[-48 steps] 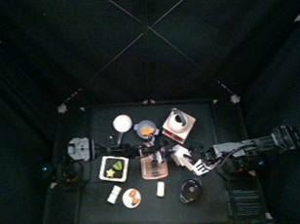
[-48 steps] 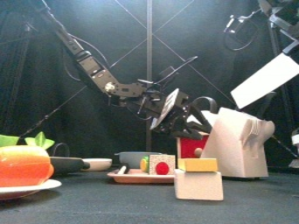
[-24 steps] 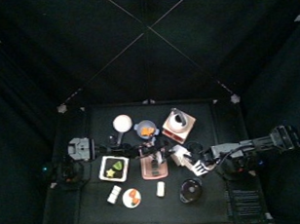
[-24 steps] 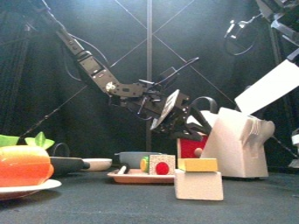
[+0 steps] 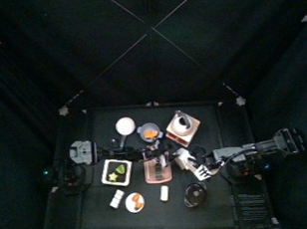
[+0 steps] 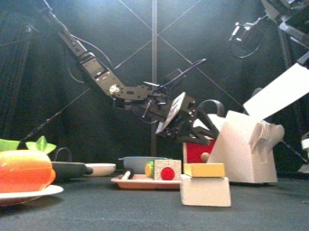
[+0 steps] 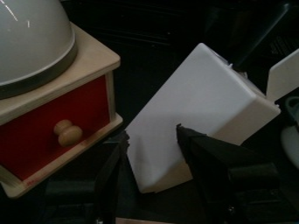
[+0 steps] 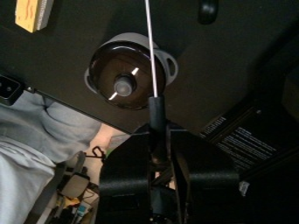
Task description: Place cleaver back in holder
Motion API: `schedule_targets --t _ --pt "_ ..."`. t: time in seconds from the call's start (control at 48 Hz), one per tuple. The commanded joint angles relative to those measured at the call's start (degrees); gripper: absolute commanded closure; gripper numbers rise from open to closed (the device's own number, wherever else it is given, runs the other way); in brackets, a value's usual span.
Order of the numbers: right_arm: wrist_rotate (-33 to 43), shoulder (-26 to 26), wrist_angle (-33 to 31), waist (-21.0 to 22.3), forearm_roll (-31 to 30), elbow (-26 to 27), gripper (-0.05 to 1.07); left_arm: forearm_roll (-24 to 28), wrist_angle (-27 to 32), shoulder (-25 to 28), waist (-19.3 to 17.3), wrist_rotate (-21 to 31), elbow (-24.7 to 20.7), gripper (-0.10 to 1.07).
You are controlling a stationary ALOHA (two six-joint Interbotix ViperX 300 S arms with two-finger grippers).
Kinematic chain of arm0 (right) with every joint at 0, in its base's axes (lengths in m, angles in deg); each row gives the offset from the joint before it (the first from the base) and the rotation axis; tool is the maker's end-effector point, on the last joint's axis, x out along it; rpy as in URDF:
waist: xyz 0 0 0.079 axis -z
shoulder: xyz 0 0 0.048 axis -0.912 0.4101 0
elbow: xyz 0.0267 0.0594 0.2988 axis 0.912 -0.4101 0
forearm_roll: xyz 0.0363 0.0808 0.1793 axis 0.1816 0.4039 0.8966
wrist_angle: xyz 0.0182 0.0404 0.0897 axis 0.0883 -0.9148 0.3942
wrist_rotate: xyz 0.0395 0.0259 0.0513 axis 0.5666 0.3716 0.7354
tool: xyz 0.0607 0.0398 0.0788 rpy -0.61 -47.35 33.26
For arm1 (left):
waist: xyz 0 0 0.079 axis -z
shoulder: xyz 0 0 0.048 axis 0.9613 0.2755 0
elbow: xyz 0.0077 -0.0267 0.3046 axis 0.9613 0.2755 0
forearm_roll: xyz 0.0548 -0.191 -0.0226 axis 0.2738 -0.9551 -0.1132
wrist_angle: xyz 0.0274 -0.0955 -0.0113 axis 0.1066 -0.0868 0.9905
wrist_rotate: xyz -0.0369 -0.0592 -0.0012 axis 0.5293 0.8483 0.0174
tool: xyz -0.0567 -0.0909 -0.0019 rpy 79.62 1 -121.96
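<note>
The cleaver (image 6: 280, 90), a flat white blade, hangs tilted in the air just above and to the right of the holder (image 6: 248, 149), a slanted white block. My right gripper (image 8: 152, 131) is shut on the cleaver (image 8: 147, 44), which shows edge-on as a thin white line. In the left wrist view the holder (image 7: 198, 114) fills the middle and the cleaver (image 7: 284, 70) shows beside its upper end. My left gripper (image 7: 152, 166) is open, with a jaw on either side of the holder's lower end. The front view has the left gripper (image 6: 183, 115) just left of the block.
A red wooden grinder (image 7: 59, 122) with a pale dome stands close beside the holder, also seen behind it (image 6: 200, 149). Near the front edge are a plate of food pieces (image 6: 151, 182), a pale block (image 6: 205, 190) and an orange food item (image 6: 24, 171). A round pot with a dark lid lies below the cleaver.
The cleaver has sunk slightly above the holder. The left arm and its gripper have not moved.
</note>
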Motion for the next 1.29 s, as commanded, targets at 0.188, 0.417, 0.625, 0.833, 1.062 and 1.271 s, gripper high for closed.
schedule_targets --t 0.188,0.417,0.625,0.833,1.062,1.271 --pt "-0.62 0.0 -3.96 2.55 0.35 4.13 0.68 1.05 -0.18 -1.14 0.0 -0.09 -1.67 0.13" --pt "-3.6 2.72 -5.89 4.31 1.41 7.38 0.68 1.23 -0.18 -1.23 0.0 -0.09 -1.58 0.13" --pt "-4.48 5.63 -14.59 5.98 1.85 13.36 0.68 1.23 -0.18 -1.32 0.0 -0.09 -1.41 0.13" --pt "-4.48 5.89 -15.73 6.06 2.9 15.56 0.68 1.41 -0.18 -1.49 0.18 -0.09 -1.32 0.13" --pt "-6.15 8.0 -16.52 7.29 5.27 15.91 0.68 2.72 -0.18 -1.58 0.18 0.0 -1.41 0.13" --pt "-9.67 10.02 -16.79 8.53 5.63 15.82 0.68 2.72 -0.09 -1.58 0.26 0.0 -1.23 0.13"
